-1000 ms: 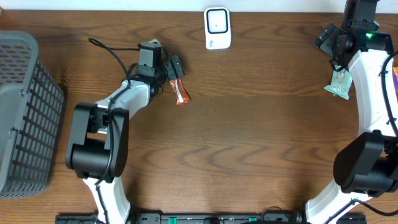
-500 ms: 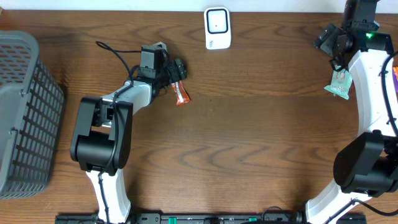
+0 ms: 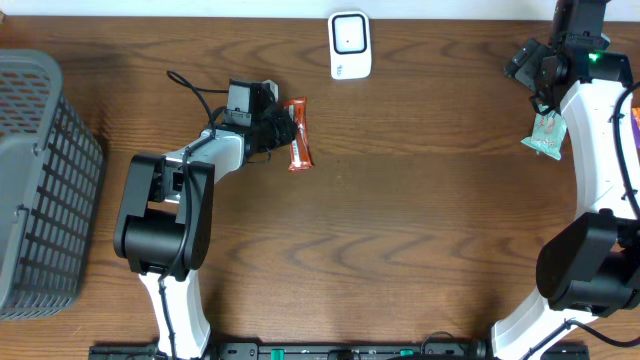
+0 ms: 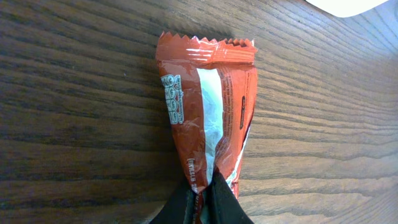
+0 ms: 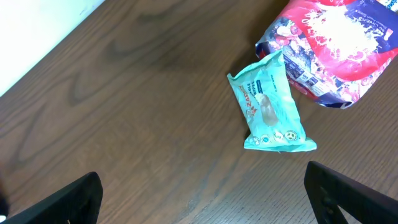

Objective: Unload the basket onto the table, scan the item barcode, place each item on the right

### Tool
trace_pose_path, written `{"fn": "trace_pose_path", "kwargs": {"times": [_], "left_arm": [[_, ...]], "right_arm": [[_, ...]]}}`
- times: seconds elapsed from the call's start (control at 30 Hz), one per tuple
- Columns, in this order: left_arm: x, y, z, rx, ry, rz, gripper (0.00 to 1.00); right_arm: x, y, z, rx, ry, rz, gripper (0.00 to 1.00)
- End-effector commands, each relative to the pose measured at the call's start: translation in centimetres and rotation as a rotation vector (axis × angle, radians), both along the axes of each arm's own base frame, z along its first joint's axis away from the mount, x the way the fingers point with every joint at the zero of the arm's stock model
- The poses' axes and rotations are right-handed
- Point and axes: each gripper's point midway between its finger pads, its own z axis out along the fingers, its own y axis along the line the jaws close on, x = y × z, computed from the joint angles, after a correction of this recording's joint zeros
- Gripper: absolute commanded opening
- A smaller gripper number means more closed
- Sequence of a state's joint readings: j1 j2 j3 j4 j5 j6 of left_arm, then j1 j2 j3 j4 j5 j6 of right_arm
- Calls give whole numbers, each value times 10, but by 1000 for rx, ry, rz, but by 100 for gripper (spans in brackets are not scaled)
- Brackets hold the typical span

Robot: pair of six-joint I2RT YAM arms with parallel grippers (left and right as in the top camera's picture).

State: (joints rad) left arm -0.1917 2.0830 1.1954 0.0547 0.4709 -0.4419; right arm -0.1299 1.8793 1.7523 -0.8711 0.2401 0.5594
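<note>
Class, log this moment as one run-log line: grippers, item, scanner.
left gripper: shut on orange wrapper | right gripper: open, empty | teal packet: loose on table | white scanner: apart from wrapper

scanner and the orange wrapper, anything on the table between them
Nothing, just bare table between the scanner and the orange wrapper, seen in the overhead view.

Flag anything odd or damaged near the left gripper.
The orange snack wrapper is bunched and narrowed where the left gripper pinches its middle. No tear or spill shows, and nothing else there stands out.
</note>
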Motion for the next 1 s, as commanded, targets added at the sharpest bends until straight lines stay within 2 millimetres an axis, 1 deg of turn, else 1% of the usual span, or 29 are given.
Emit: {"fn": "trace_pose_path", "kwargs": {"times": [0.0, 0.1, 0.23, 0.37, 0.47, 0.63, 0.77, 0.9, 0.97], "left_arm": [[-9, 3, -15, 38, 24, -44, 7], [-7, 8, -2, 73, -19, -76, 7], [-1, 28, 27, 184, -98, -63, 8], [4, 60, 59, 427, -198, -26, 7], [4, 85, 75, 647, -234, 17, 7], [1, 133, 85, 998, -219, 126, 7], [-5, 169, 95, 1190, -183, 244, 7], [-9, 196, 87, 1296, -130, 316, 7], [-9, 212, 84, 1366, -112, 378, 7]], "right_arm": [[0, -2, -2, -10, 6, -11, 99], [0, -2, -2, -10, 6, -11, 99], [0, -2, -2, -10, 6, -11, 99], [0, -2, -2, -10, 6, -11, 99], [0, -2, -2, -10, 6, -11, 99], [0, -2, -2, -10, 6, -11, 99], [0, -2, -2, -10, 6, -11, 99], [0, -2, -2, -10, 6, -12, 99], [0, -2, -2, -10, 6, -11, 99]]}}
